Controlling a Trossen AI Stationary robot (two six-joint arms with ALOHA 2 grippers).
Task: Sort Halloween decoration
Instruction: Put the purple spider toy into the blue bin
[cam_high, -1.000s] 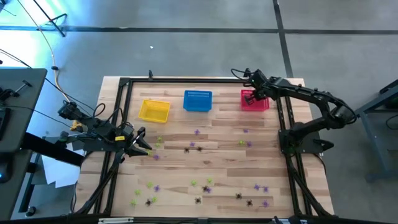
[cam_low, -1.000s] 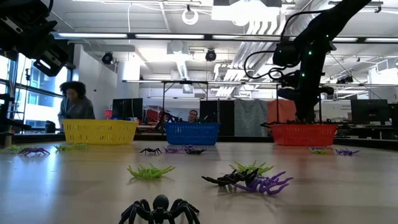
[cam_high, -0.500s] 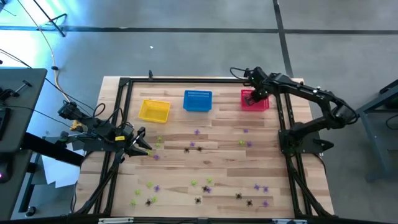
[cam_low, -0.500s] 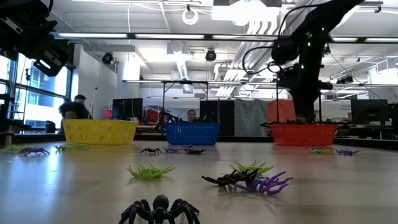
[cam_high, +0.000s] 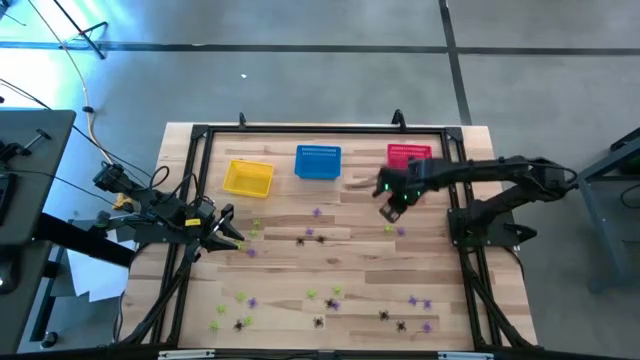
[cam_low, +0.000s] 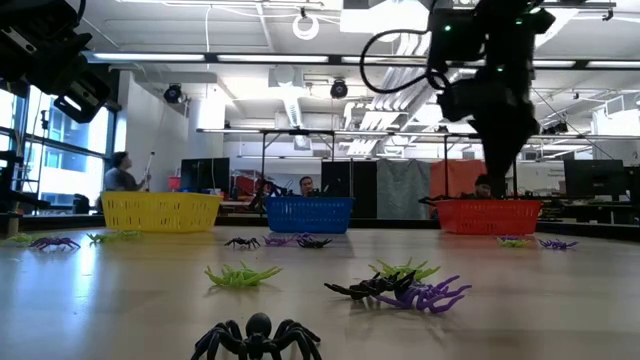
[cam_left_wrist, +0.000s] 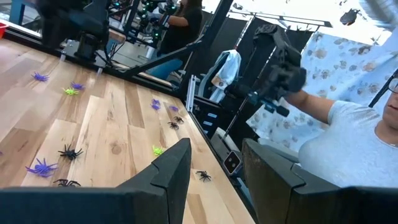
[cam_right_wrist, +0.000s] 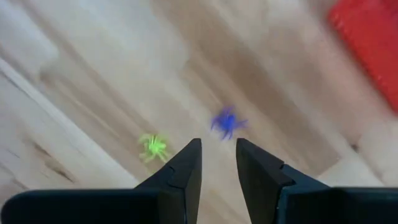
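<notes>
1. Right gripper (cam_high: 389, 212) above the desk (cam_high: 360, 270), in front of the red basket (cam_high: 408, 153); jaws apart, nothing between them.
2. Under it, a purple spider (cam_right_wrist: 227, 122) and a yellow-green spider (cam_right_wrist: 152, 147), flat on the wood.
3. Left gripper (cam_high: 238, 241) at the desk's left edge; jaws apart, empty.
4. Other spiders (cam_high: 330, 300) scattered over the desk, in front of the yellow basket (cam_high: 248, 177) and blue basket (cam_high: 318, 161).

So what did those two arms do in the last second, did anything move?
The right gripper swung away from above the red mesh basket and out over the wooden table, towards a purple plastic spider and a yellow-green plastic spider. Its fingers now stand open with nothing between them. The left gripper stayed put, open, at the table's left side. The spiders and baskets did not move.
</notes>
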